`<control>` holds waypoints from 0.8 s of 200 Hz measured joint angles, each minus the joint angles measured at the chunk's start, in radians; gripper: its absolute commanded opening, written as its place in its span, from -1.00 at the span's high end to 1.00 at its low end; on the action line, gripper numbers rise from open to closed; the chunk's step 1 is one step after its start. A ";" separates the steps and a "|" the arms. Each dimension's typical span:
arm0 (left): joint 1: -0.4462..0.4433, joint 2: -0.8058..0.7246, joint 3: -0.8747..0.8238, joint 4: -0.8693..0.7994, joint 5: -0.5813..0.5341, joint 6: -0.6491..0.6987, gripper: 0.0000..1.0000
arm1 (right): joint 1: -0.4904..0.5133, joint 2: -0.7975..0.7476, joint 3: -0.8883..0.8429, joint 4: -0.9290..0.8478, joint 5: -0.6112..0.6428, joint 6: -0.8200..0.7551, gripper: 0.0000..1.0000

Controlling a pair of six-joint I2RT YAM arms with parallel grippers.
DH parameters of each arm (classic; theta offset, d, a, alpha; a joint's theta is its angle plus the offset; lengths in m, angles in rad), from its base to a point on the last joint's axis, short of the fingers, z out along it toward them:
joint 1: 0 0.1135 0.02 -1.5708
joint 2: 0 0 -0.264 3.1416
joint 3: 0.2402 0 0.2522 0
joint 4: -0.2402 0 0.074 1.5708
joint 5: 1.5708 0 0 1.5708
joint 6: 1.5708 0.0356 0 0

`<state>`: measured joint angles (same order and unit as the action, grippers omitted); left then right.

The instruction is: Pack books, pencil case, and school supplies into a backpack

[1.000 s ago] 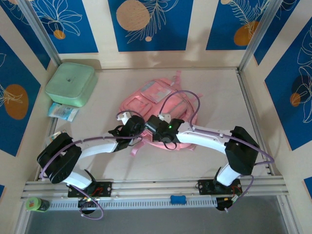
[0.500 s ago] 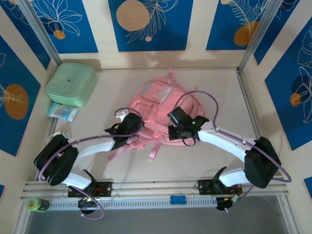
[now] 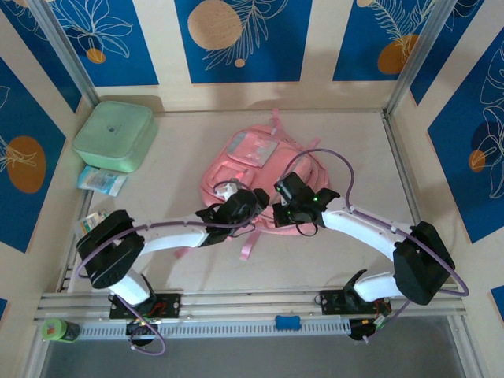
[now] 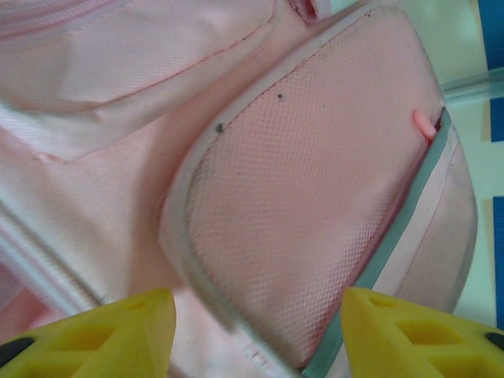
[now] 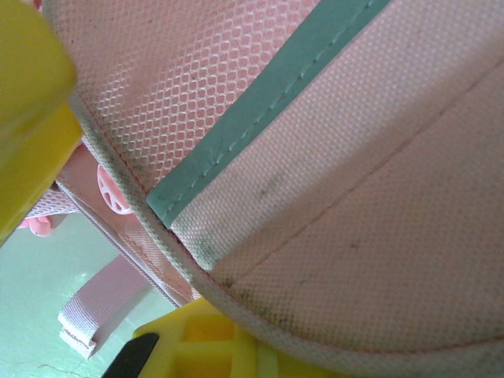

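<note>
The pink backpack (image 3: 253, 161) lies flat mid-table, straps trailing toward me. My left gripper (image 3: 239, 208) hovers open at its near edge; in the left wrist view its yellow fingers (image 4: 102, 335) stand wide apart over a padded mesh panel (image 4: 315, 205) without touching it. My right gripper (image 3: 285, 211) is shut on the backpack's teal-trimmed padded edge (image 5: 331, 213), the piped fabric pinched between its yellow fingers (image 5: 228, 346). The books and the pencil case are out of view.
A mint-green rounded box (image 3: 115, 135) sits at the back left with a pale blue packet (image 3: 102, 181) in front of it. A loose pink strap (image 3: 246, 246) lies on the table near the arms. Metal frame rails border the table's sides.
The left gripper has opened and slid right onto the backpack's near edge. The right arm, still clamped on the backpack, swung out to the right earlier and dragged it slightly away.
</note>
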<state>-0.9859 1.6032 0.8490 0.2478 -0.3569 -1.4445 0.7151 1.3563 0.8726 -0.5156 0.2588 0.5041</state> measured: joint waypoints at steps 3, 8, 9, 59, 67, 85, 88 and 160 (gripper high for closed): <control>-0.002 0.005 0.003 0.003 -0.005 -0.008 -0.07 | 0.000 0.000 0.000 0.001 0.000 0.000 1.00; -0.004 0.014 0.006 0.006 -0.015 -0.023 -0.05 | -0.001 0.000 -0.002 0.002 -0.001 0.000 1.00; -0.004 0.015 0.007 0.007 -0.017 -0.024 -0.05 | -0.001 0.000 -0.002 0.003 -0.001 0.000 1.00; -0.044 0.078 0.027 0.008 -0.095 -0.132 0.23 | -0.005 0.000 -0.012 0.016 -0.001 0.000 1.00; -0.047 0.088 0.033 0.007 -0.112 -0.149 0.31 | -0.005 0.000 -0.014 0.019 -0.001 0.000 1.00; -0.047 0.110 0.056 0.000 -0.143 -0.163 0.42 | -0.005 0.002 -0.015 0.021 0.003 0.000 1.00; -0.047 0.115 0.061 -0.002 -0.148 -0.169 0.45 | -0.005 0.002 -0.015 0.021 0.003 0.000 1.00; -0.042 0.152 0.078 0.002 -0.199 -0.196 1.00 | 0.007 0.047 0.029 -0.034 0.060 0.000 1.00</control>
<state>-1.0275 1.7550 0.9268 0.2497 -0.5556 -1.6409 0.7219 1.4033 0.9012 -0.5491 0.3183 0.5045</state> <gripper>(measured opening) 0.055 0.053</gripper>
